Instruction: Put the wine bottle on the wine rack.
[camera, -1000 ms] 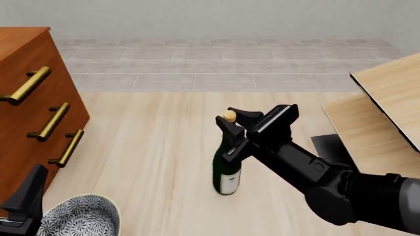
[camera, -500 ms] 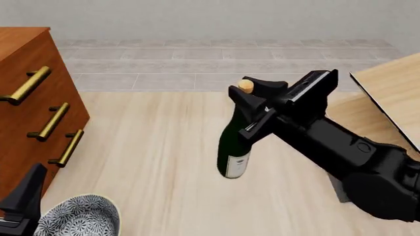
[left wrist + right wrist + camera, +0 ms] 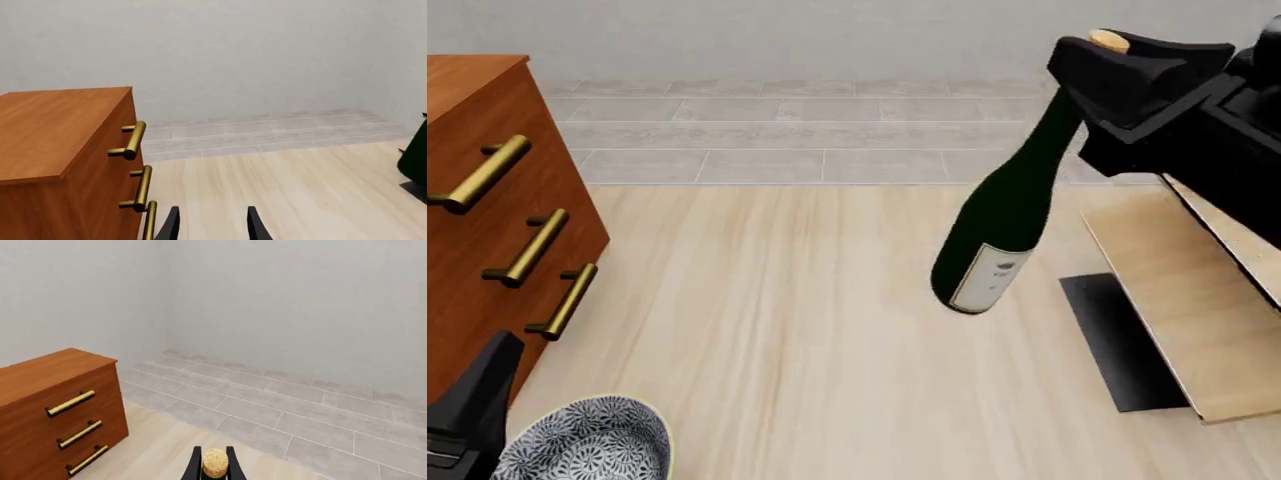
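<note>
Lifted higher since before, the dark green, white-labelled wine bottle [image 3: 1004,215] hangs tilted, neck pinched by the right gripper [image 3: 1110,62].

The right arm reaches in from the right side, raised high toward the far right of the scene. Its right gripper [image 3: 1110,52] is clamped on the neck of the wine bottle [image 3: 1004,215], which hangs tilted below it, clear of the table. The left gripper [image 3: 211,227] sits low at the near left corner, its two fingers [image 3: 169,226] parted with nothing between them.
</note>
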Robot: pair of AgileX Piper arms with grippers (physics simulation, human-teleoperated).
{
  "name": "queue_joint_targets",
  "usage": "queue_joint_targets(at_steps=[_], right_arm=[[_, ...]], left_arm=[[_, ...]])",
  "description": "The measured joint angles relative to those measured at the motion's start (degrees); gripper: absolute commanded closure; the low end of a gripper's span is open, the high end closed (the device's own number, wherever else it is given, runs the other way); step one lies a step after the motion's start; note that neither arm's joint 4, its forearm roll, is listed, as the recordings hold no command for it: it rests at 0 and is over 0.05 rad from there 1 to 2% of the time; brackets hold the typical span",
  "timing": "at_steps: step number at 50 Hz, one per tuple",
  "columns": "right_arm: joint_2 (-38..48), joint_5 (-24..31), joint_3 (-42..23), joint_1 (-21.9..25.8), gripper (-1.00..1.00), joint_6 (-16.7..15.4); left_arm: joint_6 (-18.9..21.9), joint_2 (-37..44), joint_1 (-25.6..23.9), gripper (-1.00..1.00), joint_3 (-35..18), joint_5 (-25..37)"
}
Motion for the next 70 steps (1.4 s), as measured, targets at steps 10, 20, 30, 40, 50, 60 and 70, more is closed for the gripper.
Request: queue_joint_targets(at_steps=[10, 20, 30, 40, 50, 60, 70], right_arm=[[-3.1, 6.8, -3.4, -5.7, 1.00, 4.1], [-4.6, 12.6, -6.8, -12.6, 1.00, 8.3], [-5.6, 18.0, -10.5, -18.4, 1.00, 11.2], [-6.0, 21.1, -12.5, -24.1, 1.00, 14.4], [-6.1, 23.7, -14.3, -28.9, 1.00, 16.0], [-5.8, 26.1, -16.3, -33.2, 1.00, 17.0], [-5.6, 28.8, -19.1, -37.2, 1.00, 17.0]], left_arm=[[-0.2, 0.0, -1.0, -1.00, 0.6, -0.4], [-0.5, 0.0, -1.9, -1.00, 0.9, -0.8], [-0.8, 0.0, -2.6, -1.00, 0.7, -0.7], [-1.3, 0.0, -3.2, -1.00, 0.5, -0.9], [-1.7, 0.0, -3.5, -1.00, 0.4, -1.0], [-1.8, 0.0, -3.8, -1.00, 0.5, -1.1], [-1.8, 0.0, -4.1, -1.00, 0.5, -1.2]])
